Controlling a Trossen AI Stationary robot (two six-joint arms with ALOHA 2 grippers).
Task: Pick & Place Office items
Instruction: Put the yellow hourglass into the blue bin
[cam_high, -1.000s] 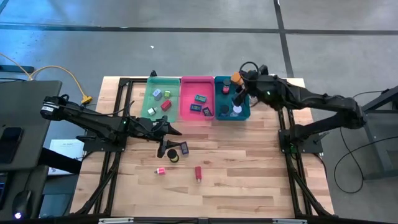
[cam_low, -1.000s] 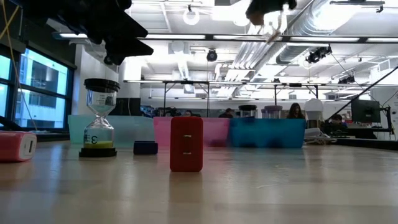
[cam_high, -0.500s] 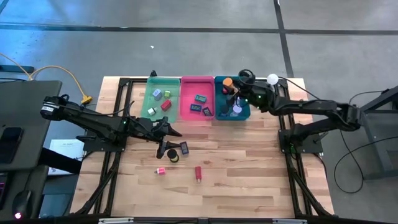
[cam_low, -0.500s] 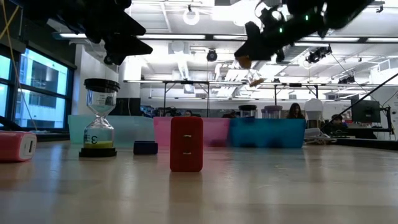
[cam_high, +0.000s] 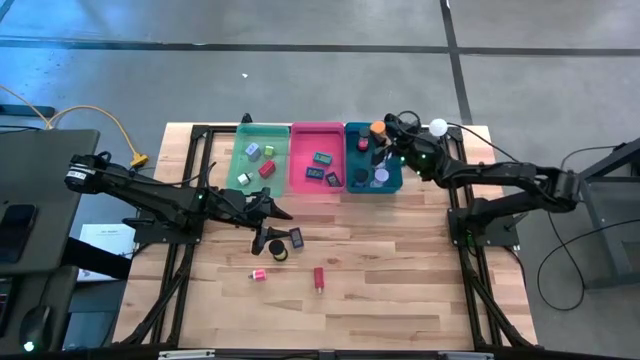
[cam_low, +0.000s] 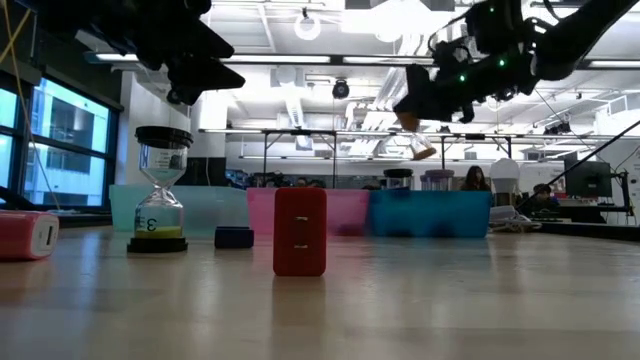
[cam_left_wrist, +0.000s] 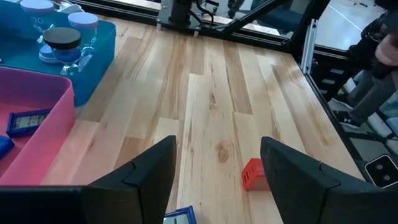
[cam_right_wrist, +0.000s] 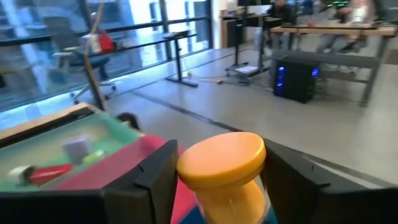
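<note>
While gripped, round orange-capped timer (cam_right_wrist: 225, 171) overhangs teal tray (cam_high: 355, 178).

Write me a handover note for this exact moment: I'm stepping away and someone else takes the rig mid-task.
Right gripper: above the teal tray, shut on an orange-capped hourglass, not yet released.
Left gripper: open, hovering over the table in front of the trays, holding nothing.
Done: several small items lie in the green tray, blue ones in the pink tray, and others in the teal tray.
Left on the table: a black-capped hourglass, a dark blue block, a red block and a pink item.
</note>
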